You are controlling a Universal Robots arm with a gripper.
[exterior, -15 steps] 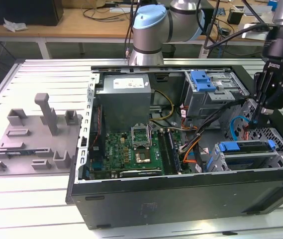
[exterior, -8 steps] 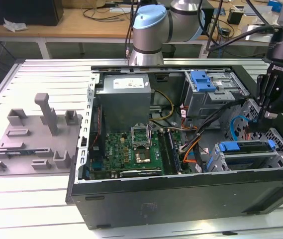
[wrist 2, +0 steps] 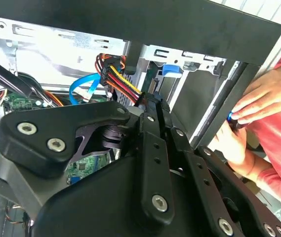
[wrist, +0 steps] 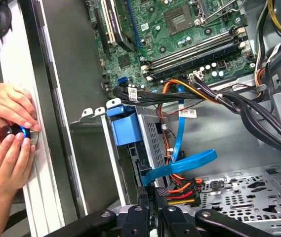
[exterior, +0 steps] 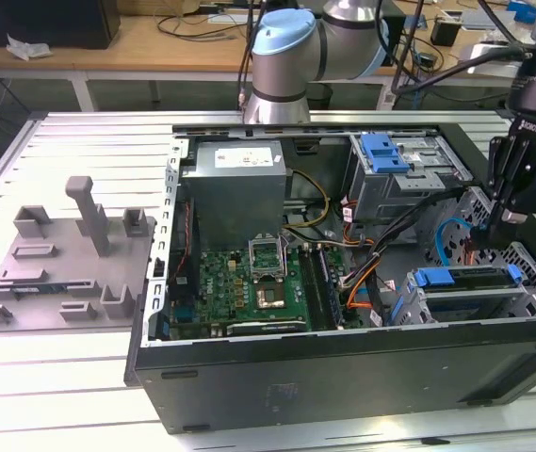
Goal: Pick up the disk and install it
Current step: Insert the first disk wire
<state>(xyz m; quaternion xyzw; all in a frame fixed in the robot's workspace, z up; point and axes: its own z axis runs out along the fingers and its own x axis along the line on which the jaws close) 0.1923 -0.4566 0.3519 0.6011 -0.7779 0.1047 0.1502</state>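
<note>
The disk (exterior: 465, 279), a silver drive in a blue carrier, sits in the metal cage at the front corner of the open computer case on the exterior view's right. In the first wrist view the disk (wrist: 130, 127) shows its blue carrier end inside the cage. My gripper (exterior: 483, 235) hangs just behind that cage, over the blue data cable (wrist: 180, 165). In both wrist views its fingers stand close together at the black power connector (wrist: 176, 191) with red, yellow and orange wires (wrist 2: 118, 74). The gripper (wrist 2: 152, 106) looks shut on that connector.
A second blue carrier (exterior: 384, 151) lies in the upper bay at the back. The motherboard (exterior: 249, 282) and grey power supply (exterior: 239, 184) fill the case's left half. A person's hands (wrist: 7, 133) hold a small black and blue object at the table edge beside the case. A grey fixture (exterior: 70, 259) lies on the exterior view's left.
</note>
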